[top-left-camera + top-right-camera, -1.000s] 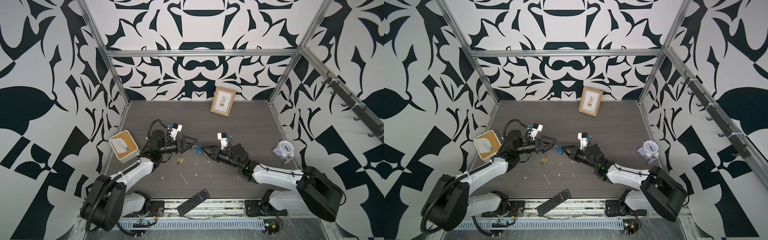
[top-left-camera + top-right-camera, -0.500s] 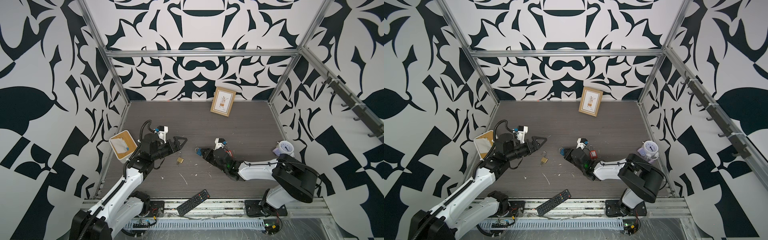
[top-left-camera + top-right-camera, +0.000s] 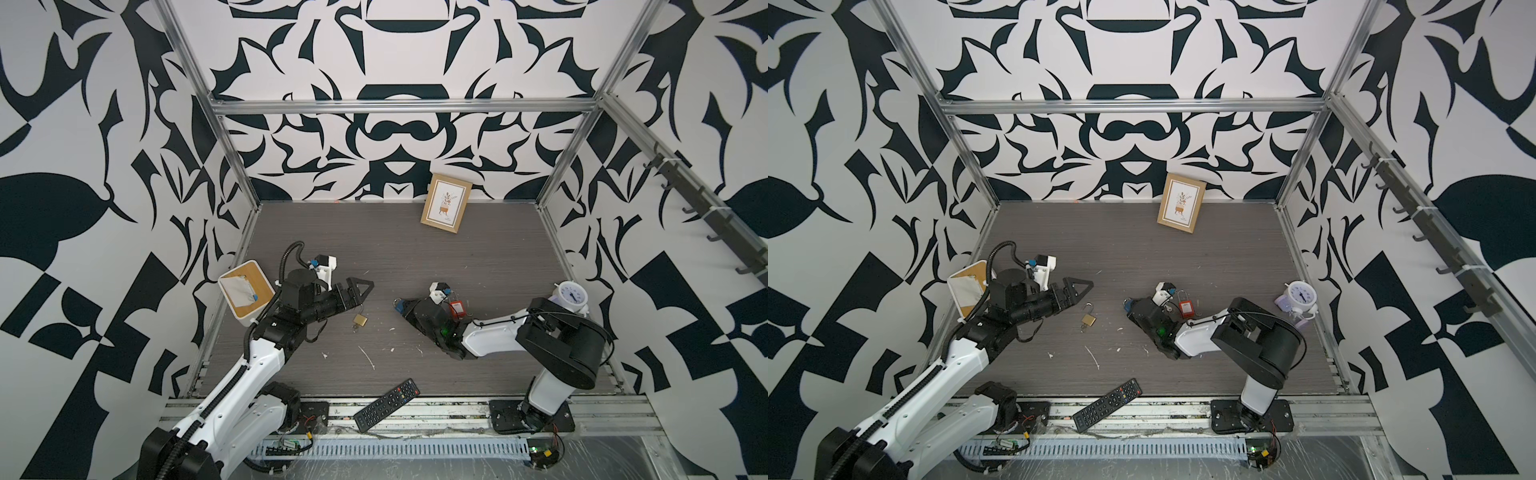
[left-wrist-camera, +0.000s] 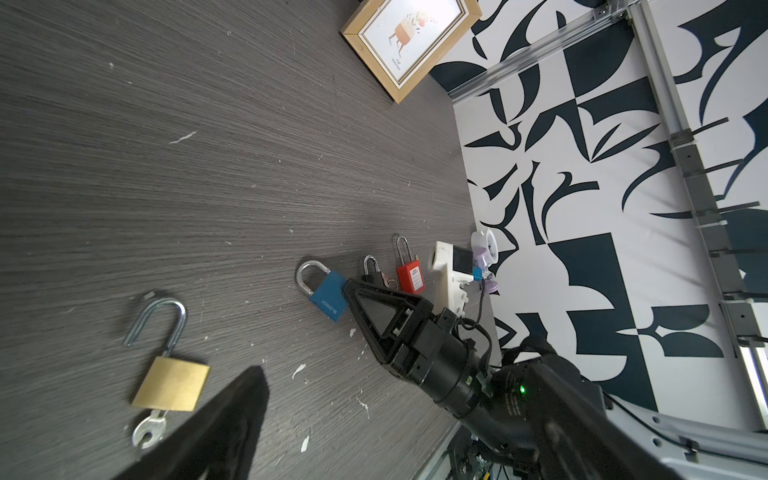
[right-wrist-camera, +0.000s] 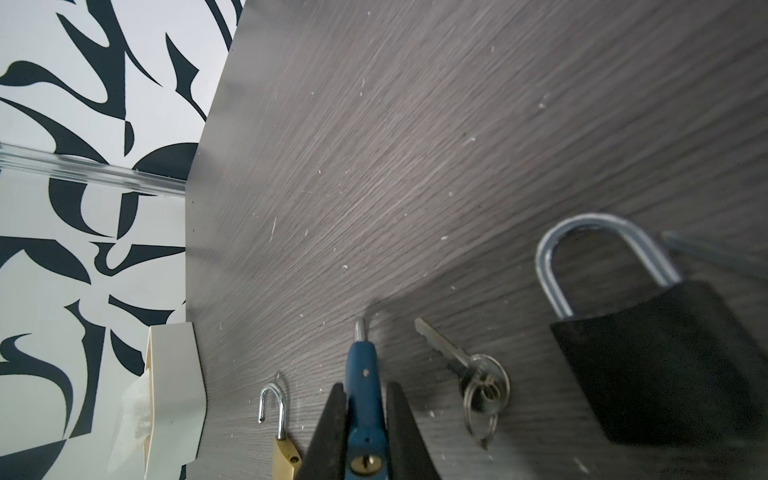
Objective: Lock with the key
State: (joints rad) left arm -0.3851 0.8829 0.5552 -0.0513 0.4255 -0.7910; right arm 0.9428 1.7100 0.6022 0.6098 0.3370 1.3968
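While the right hand (image 5: 366, 388) clamps the blue padlock (image 4: 328, 296), the left hand (image 3: 360, 294) hangs wide open. The brass padlock (image 4: 171, 384) lies unshut, key (image 4: 146, 430) inserted; the locking seems yet undone.

Four padlocks (image 4: 170, 384) (image 4: 328, 296) (image 4: 371, 268) (image 4: 410, 279), two keys (image 4: 145, 430) (image 5: 442, 351); single remote (image 3: 386, 405), frame (image 3: 446, 209), clock (image 3: 572, 296), tissue box (image 3: 245, 297)

Bare table (image 3: 395, 249) at the back up to the frame (image 3: 446, 202), brass lock (image 3: 360, 320) in the middle, remote (image 3: 386, 405) in front, box (image 3: 254, 277) far left, clock (image 3: 572, 296) far right.
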